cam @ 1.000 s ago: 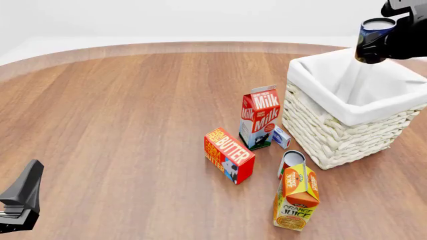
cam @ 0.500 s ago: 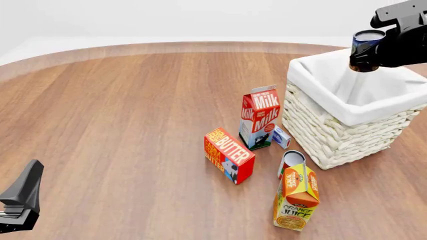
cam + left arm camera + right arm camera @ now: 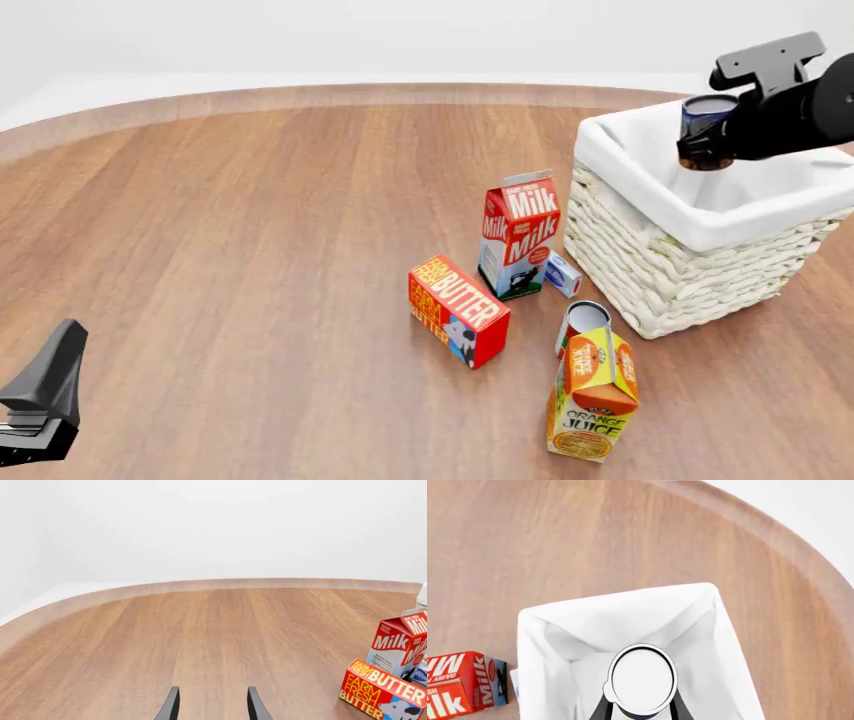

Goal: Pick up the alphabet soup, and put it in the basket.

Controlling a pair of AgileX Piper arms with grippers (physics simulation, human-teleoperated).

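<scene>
So the right arm's black gripper [image 3: 703, 135] is clamped on the short blue-labelled alphabet soup can with the pale silver-white top [image 3: 705, 128], one finger on each side of it, and it's holding the can tilted in the air right over the open mouth of the big squarish white wicker basket with the white cloth lining folded over its rim [image 3: 667, 262]. In the right wrist view you're looking pretty much straight down onto the can's round pale lid [image 3: 642, 679], with the two dark fingers [image 3: 602, 706] hugging its sides and the basket's white lining [image 3: 554, 630] spread out underneath it, so the can is over the inside of the basket, not off to one side. Can't tell from these whether the can's bottom is already below the rim. The left gripper [image 3: 212, 707] is way over at the near left corner of the wooden table [image 3: 240, 230], fingers spread apart with nothing but bare wood between them, well away from everything. The rest of the stuff sits just left of and in front of the basket: a red-and-white milk carton [image 3: 519, 233] standing upright, a small blue-and-white box [image 3: 562, 273] beside it, a red butter box [image 3: 457, 309], a slim red-and-white can [image 3: 582, 324] and an orange juice carton [image 3: 594, 391] nearest the camera.
</scene>
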